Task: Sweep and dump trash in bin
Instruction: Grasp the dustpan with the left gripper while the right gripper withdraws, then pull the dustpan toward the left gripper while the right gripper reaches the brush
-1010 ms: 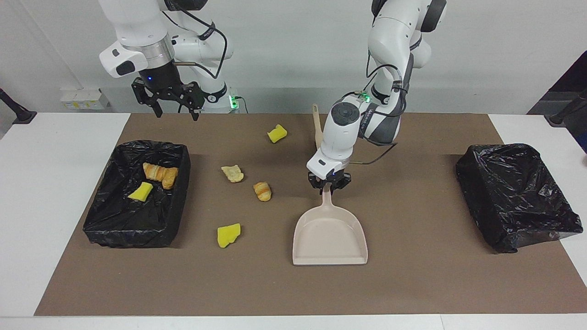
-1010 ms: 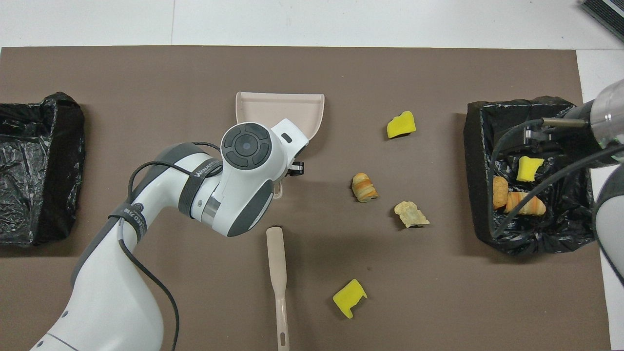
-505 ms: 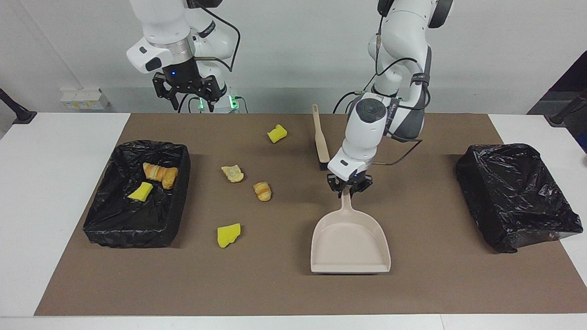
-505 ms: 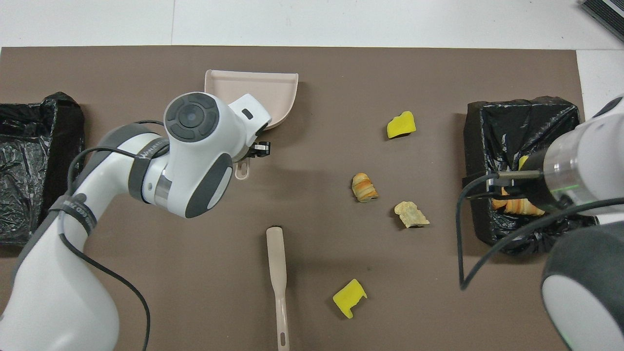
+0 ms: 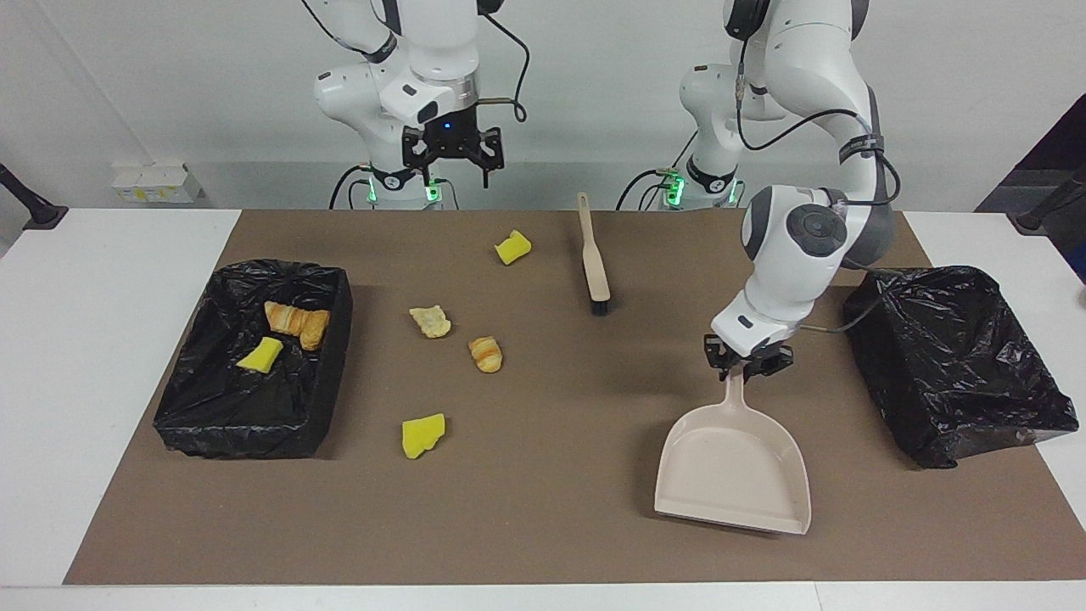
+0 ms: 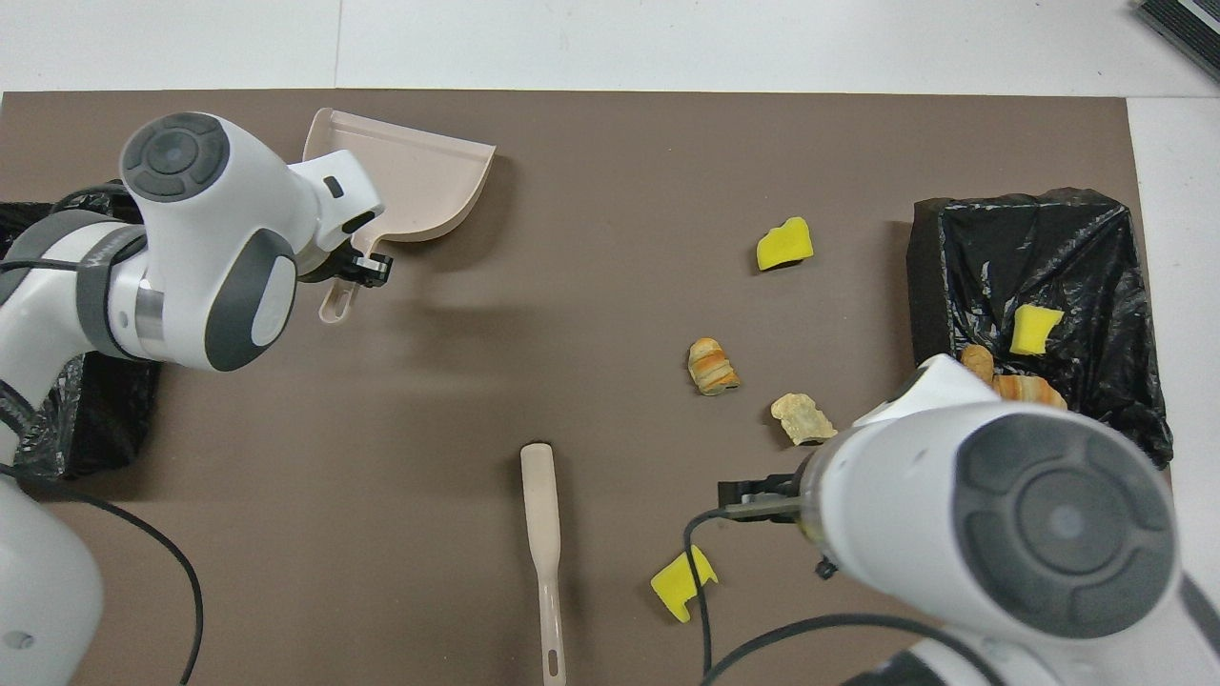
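My left gripper (image 5: 748,367) (image 6: 355,273) is shut on the handle of the empty beige dustpan (image 5: 734,467) (image 6: 410,181), held low and tilted over the mat beside the black bin at the left arm's end. The beige brush (image 5: 594,255) (image 6: 543,534) lies on the mat. Loose trash lies on the mat: two yellow sponge chunks (image 5: 512,247) (image 5: 422,434) and two pastry pieces (image 5: 430,321) (image 5: 485,353). The bin (image 5: 242,428) (image 6: 929,286) at the right arm's end holds a sponge chunk (image 6: 1034,329) and pastry (image 6: 1025,389). My right gripper (image 5: 450,161) hangs open and empty, high over the mat's middle.
A second black-lined bin (image 5: 950,339) (image 6: 86,419) stands at the left arm's end of the table, close to the dustpan. The brown mat (image 5: 543,526) covers the table's middle, with white table beside each bin.
My left arm has carried the dustpan sideways toward the left arm's end, up to the second bin. My right gripper has moved from above the trash-holding bin toward the table's middle.
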Motion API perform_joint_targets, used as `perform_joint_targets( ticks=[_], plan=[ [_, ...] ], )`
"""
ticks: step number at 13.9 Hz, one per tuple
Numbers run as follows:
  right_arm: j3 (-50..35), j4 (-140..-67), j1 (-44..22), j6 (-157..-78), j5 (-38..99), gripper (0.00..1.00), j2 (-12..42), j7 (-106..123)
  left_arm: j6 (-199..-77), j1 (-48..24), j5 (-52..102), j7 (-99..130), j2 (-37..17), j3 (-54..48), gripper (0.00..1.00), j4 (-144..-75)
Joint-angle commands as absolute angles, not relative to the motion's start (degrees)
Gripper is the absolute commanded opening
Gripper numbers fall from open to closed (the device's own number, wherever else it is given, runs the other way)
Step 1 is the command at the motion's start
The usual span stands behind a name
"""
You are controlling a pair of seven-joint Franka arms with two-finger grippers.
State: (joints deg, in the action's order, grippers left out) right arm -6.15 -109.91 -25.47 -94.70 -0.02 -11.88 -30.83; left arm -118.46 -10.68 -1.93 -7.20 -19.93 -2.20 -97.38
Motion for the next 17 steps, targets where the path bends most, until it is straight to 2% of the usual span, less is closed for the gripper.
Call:
perform_joint_targets(
  ticks=[1,5,10,12,15,17],
  plan=[
    [-5.71,-116.44,-31.61,-101.23,1.41,0.99,-12.84,-37.94,-116.54,-6.43,-2.81,-24.53,-19.51,-2.9,0.0,-97.21],
    [-5.71,-122.07,-41.73,-110.8,1.41,0.96,-9.85,-45.51,-113.65,-2.91,-2.72,-39.27,-19.25,-2.99,0.0,-97.64],
    [-5.71,-123.66,-48.42,-116.44,1.41,0.96,-4.67,-49.74,-113.28,-2.81,-2.72,-48.91,-18.28,-2.99,0.0,-99.4],
    [-5.71,-124.71,-51.66,-121.53,1.41,0.96,-1.25,-53.41,-112.33,-2.73,-2.72,-56.22,-17.93,-2.9,0.0,-99.84],
    [-5.71,-126.56,-55.72,-130.58,1.32,0.94,4.03,-57.47,-114.43,-0.8,-2.81,-65.96,-16.0,-2.9,0.0,-104.14],
    [-5.71,-127.96,-55.99,-132.1,1.32,0.94,3.69,-57.31,-115.75,-0.18,-2.72,-73.89,-15.47,-2.9,0.0,-105.37]
  ],
)
